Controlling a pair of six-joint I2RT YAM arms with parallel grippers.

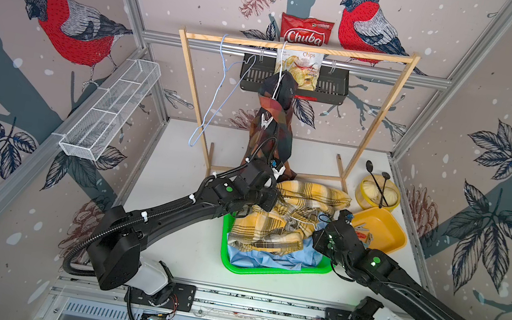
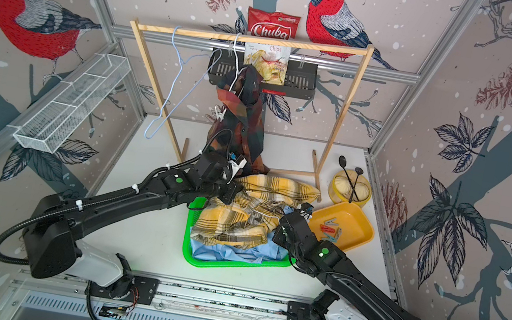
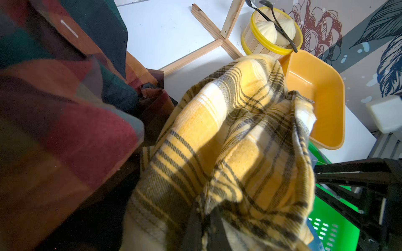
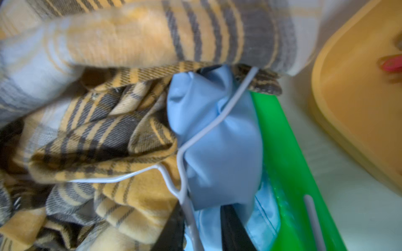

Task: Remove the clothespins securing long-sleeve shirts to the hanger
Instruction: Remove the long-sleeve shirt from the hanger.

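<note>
Wooden rack (image 1: 299, 47) stands at the far side of the table (image 1: 183, 162). Behind it, a black wall basket (image 1: 331, 88) holds a Chuba chips bag (image 1: 305, 32). White wire basket (image 1: 110, 110) on the left wall. Green basket (image 1: 230, 259) near centre, yellow tray (image 1: 385, 226) just to its right. Far right: yellow tub of dumplings (image 1: 366, 194) with two black spoons (image 1: 376, 184).

The yellow plaid shirt (image 3: 228, 130) is fuzzy brushed cloth — the light blue shirt (image 4: 217, 141) smooth, thin. Glossy plastic: green basket (image 4: 282, 152), yellow tray (image 3: 322, 82); the rack (image 3: 208, 24) — bare wood.
</note>
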